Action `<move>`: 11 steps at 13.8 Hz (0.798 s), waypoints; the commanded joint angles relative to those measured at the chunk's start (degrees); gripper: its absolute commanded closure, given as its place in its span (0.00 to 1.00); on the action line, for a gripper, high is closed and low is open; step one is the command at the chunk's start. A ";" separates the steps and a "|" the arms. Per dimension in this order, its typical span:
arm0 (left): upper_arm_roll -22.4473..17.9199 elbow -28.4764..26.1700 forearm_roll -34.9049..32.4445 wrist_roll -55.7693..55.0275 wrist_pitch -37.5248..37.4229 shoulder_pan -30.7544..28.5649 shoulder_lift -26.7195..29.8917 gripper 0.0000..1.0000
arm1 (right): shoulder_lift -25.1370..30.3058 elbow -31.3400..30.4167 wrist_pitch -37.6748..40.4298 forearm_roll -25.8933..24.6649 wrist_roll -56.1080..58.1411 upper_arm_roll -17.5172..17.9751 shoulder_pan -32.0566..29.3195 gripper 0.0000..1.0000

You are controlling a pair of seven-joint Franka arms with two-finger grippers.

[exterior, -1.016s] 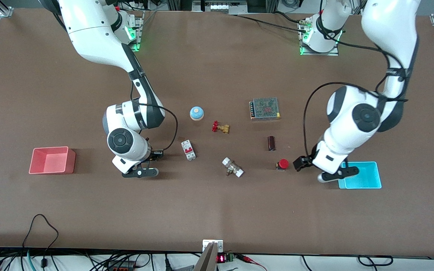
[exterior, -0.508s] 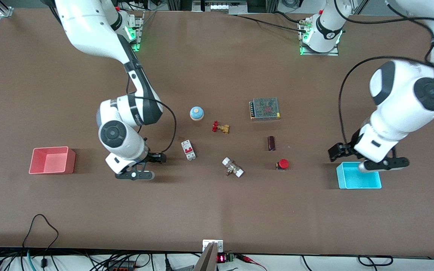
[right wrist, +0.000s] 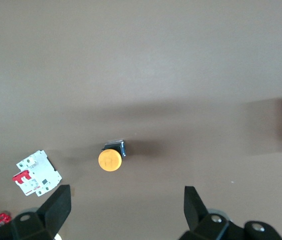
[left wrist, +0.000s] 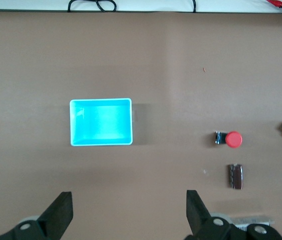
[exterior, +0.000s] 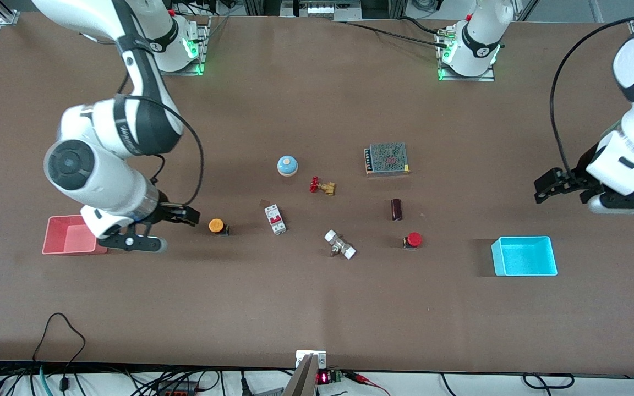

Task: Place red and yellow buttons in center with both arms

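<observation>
The orange-yellow button (exterior: 216, 225) stands on the tabletop beside a white breaker, toward the right arm's end; it also shows in the right wrist view (right wrist: 110, 160). The red button (exterior: 414, 239) stands on the middle stretch toward the left arm's end, and shows in the left wrist view (left wrist: 233, 139). My right gripper (exterior: 130, 241) is open and empty, raised over bare table, apart from the yellow button; its jaws show wide apart (right wrist: 126, 212). My left gripper (exterior: 622, 204) is open and empty, raised over bare table at the left arm's end (left wrist: 129, 215).
Pink bin (exterior: 72, 235) at the right arm's end, cyan bin (exterior: 523, 256) at the left arm's end. Between them lie a white breaker (exterior: 275, 219), blue domed button (exterior: 287, 165), red-handled valve (exterior: 322, 186), brass fitting (exterior: 340, 245), dark block (exterior: 397, 209) and mesh-topped box (exterior: 387, 158).
Both arms rose and drew outward toward their own ends of the table. The right gripper left the yellow button uncovered on the table. The left gripper moved away from the red button, past the cyan bin.
</observation>
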State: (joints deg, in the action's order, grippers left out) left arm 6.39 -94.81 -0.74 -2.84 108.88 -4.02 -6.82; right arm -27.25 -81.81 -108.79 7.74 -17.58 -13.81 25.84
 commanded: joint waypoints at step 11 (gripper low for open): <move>0.20 -0.38 0.65 6.18 -8.50 -1.69 8.58 0.00 | 14.93 -1.25 15.35 -9.83 20.81 5.28 -20.75 0.00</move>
State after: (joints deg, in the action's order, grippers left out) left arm 6.38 -94.78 -0.74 1.55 101.79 -5.14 0.21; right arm -15.75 -81.69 -95.06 2.44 1.48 -10.92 5.42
